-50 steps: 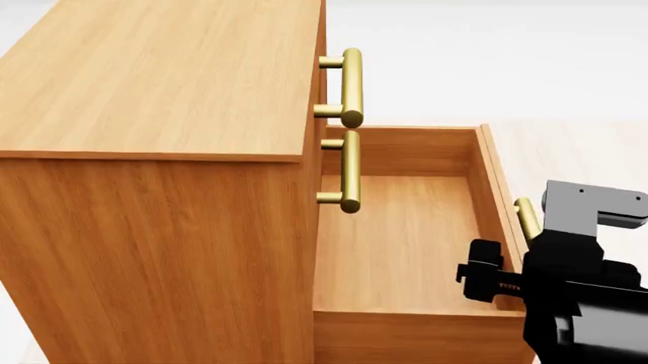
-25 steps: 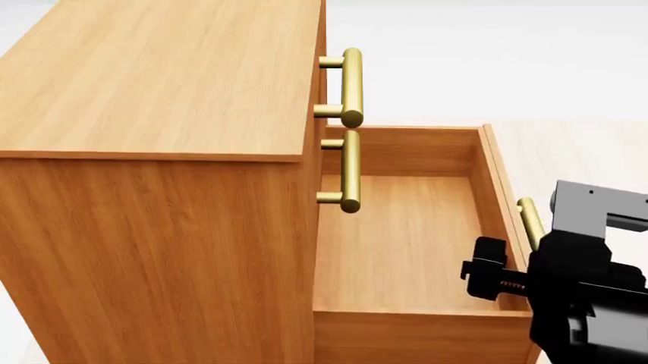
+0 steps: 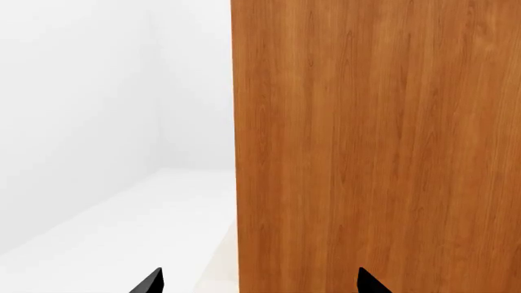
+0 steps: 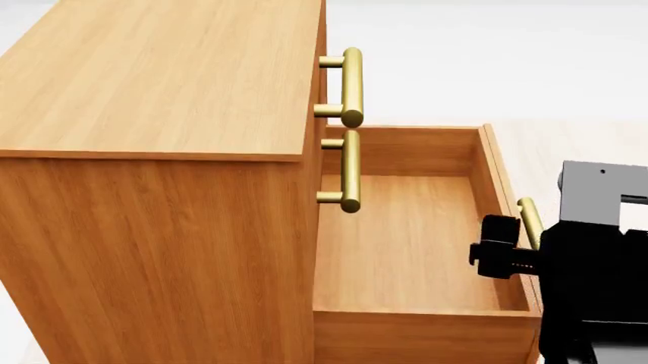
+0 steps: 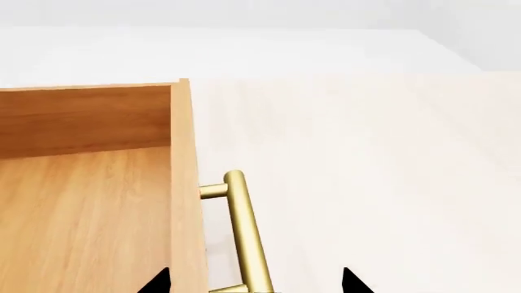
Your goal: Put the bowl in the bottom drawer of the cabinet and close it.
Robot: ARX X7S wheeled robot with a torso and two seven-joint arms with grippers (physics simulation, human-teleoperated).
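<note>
- Fingertips of the right gripper [image 5: 254, 282] stood well apart in the right wrist view, only their two dark points showing, with the brass bar handle [image 5: 246, 235] of the bottom drawer [image 4: 405, 243] between them; they gripped nothing, and contact with the bar could not be made out
- Left gripper [image 3: 258, 282] fingertips were likewise spread wide and empty, pointed at a flat side panel of the cabinet [image 4: 152, 114], one tip before the wood and one before the pale floor [image 3: 114, 238]
- Pulled far out of the cabinet, the bottom drawer showed a bare wood floor with open room inside its four walls
- Two upper drawers were shut, their brass handles [image 4: 350, 87] jutting over the open drawer's inner end
- Beyond the drawer front, the light floor lay open to the right
- No view showed the bowl
- Much of the right arm [image 4: 597, 280] was cut off by the head view's edge and covered the lower part of the handle and the drawer's front corner
</note>
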